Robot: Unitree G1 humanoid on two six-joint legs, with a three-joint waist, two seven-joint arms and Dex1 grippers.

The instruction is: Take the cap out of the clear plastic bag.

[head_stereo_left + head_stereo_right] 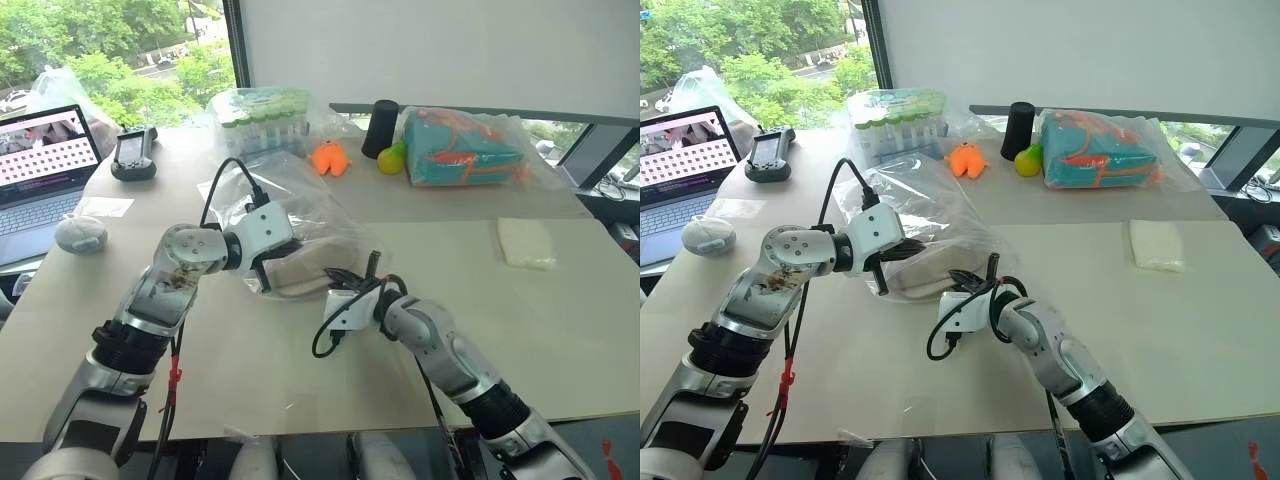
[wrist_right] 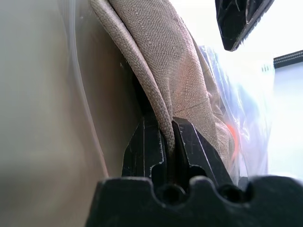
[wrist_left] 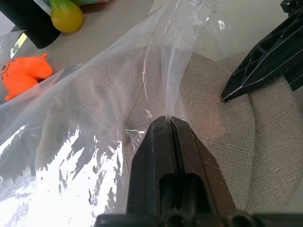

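Soft cap (image 1: 300,275), half inside the clear plastic bag (image 1: 290,205), pinched at its edge.
Right tool (image 2: 169,135) is clamped on the cap's rolled rim; left tool (image 3: 169,124) nips the slippery film just above. Light, floppy cloth should slide free.

Counter (image 1: 560,330): pale beige top, matte, made of at least two boards with a seam running left to right across the middle. Front edge visible at bottom of head views.

Window (image 1: 110,50) behind the far left corner: dark vertical frame post (image 1: 238,50), green trees and a stretch of road outside. Daylight bright, no hard shadows on the counter.

Wall (image 1: 430,50) behind the far edge: plain white panel. A dark grey sill or rail (image 1: 600,118) runs along its base toward the right, where a second glazed section (image 1: 625,165) shows more outdoor view.

Far left on the counter: open laptop (image 1: 40,170), screen lit.
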